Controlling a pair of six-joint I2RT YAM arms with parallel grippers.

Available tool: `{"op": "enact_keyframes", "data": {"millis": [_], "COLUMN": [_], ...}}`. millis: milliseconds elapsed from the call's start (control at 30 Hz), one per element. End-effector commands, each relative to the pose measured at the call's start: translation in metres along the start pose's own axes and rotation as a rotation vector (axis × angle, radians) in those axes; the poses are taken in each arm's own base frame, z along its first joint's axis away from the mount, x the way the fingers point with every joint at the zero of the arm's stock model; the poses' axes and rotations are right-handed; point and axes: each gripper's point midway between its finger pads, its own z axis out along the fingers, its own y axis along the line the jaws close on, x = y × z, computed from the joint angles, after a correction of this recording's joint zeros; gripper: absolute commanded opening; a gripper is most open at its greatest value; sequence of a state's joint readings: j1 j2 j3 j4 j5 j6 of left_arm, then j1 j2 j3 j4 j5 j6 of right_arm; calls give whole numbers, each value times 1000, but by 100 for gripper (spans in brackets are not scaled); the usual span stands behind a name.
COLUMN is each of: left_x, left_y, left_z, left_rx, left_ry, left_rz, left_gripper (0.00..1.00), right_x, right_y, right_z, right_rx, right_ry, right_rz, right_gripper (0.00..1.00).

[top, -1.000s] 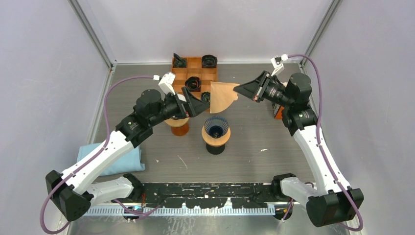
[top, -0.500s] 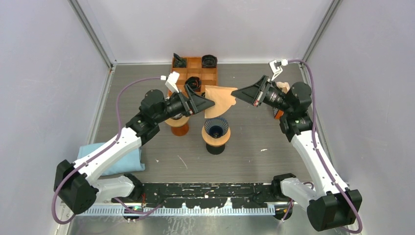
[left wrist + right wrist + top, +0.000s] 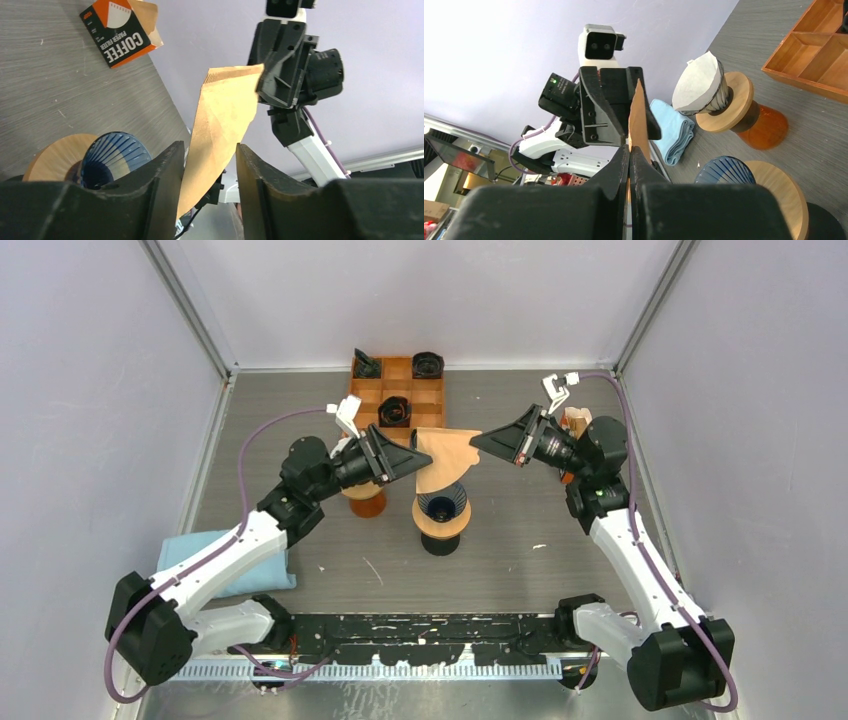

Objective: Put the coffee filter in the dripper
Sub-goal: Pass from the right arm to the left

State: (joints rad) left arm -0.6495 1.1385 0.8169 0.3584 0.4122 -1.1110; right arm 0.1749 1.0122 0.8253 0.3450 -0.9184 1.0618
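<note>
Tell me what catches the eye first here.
A brown paper filter hangs in mid-air at the centre, pinched by the right hand, with the left hand open around it. Just below stands a blue dripper; beside it a second dripper holds a white filter.

"COFFEE PAPER FILTER" on the black-and-orange box (image 3: 118,34)

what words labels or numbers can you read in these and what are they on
"COFFEE": large white letters on the black and orange filter box, left wrist view.
"PAPER FILTER": smaller line beside it, same box.
Small print in the box's orange corner: too small to read.
Nothing else is legible.
</note>
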Motion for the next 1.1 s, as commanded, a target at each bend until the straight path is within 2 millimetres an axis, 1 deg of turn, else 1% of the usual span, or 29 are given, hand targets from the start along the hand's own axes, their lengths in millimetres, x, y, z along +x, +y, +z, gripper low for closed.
{"op": "enact_keyframes", "data": {"millis": [0,67,167,333,433,567,667,733,933,1067], "left_x": [-13,-12,-12,-10,-11,-13,-16,-17,-24,-29], "left_y": [-41,-44,-47,-48,-52,-52,-51,-51,-47,-49], "left_z": [-14,-17,-19,-19,-22,-27,-31,-33,-39,-39], "left_rx": [134,142,143,153,162,151,144,142,119,125], "left_ry": [-50,-51,-50,-38,-45,-70,-95,-110,-171,-197], "left_rz": [51,50,52,31,23,21,17,12,-8,-22], "left_gripper": [42,38,35,23,13,1,0,0,0,0], "right_x": [-6,-5,-5,-3,-1,-1,-3,-5,-12,-13], "right_y": [14,13,12,11,10,11,12,12,9,-8], "right_z": [1,2,2,2,2,1,0,-1,-7,-12], "right_rx": [-51,-48,-47,-48,-47,-46,-35,-15,62,153], "right_ry": [-12,-14,-11,-3,-2,-7,-22,-37,-100,-124], "right_rz": [-64,-62,-60,-64,-63,-66,-73,-81,-128,-142], "right_gripper": [1,1,1,1,2,5,13,24,47,50]}}
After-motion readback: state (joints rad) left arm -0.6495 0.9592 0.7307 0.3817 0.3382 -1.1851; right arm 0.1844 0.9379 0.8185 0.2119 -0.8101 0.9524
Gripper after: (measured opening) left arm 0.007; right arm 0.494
